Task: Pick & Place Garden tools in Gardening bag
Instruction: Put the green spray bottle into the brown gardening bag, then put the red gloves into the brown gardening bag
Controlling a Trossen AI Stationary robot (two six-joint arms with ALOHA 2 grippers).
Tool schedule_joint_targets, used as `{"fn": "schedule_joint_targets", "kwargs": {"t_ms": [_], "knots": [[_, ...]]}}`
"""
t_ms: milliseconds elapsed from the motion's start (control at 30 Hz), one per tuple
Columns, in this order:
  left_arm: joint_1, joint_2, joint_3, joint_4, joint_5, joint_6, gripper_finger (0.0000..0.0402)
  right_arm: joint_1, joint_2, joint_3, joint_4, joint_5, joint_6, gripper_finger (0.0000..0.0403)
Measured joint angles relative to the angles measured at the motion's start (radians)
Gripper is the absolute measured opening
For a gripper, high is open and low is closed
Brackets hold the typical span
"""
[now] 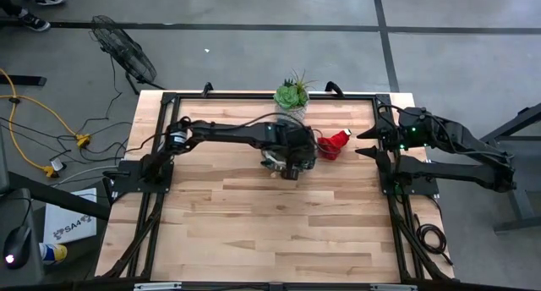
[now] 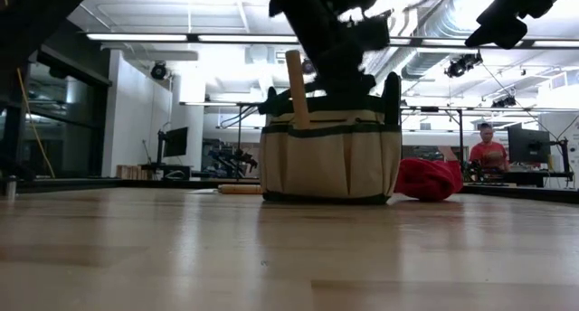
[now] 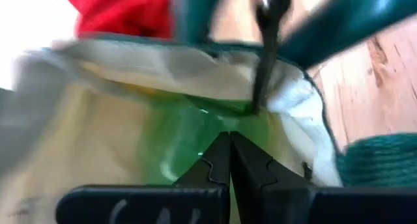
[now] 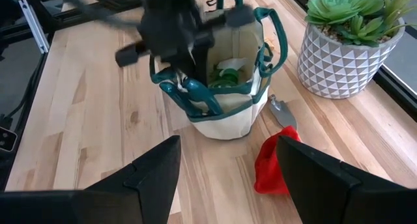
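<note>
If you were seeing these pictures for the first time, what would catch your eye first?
The left gripper, fingers shut, hangs over the mouth of the khaki gardening bag near the table's far edge. A bright red piece lies on the table beside the bag, and a green succulent in a white pot stands behind it.

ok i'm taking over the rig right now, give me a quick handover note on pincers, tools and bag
Left pincer: shut, empty, poised over the open gardening bag.
Right pincer: open, empty, waiting at the table's right edge.
Done: green spray bottle lies inside the bag; a wooden-handled tool stands in a bag pocket.
Left: red cone-shaped piece on the table beside the bag; metal trowel on the table, partly hidden between the bag and the red piece.
The succulent in its white pot stays out.
</note>
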Motion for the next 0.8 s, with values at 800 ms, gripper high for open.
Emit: {"fn": "schedule_joint_targets", "kwargs": {"t_ms": [800], "knots": [[0.158, -0.117, 0.269, -0.425, 0.203, 0.017, 0.0, 0.0, 0.0, 0.0, 0.002, 0.122, -0.131, 0.0244]]}}
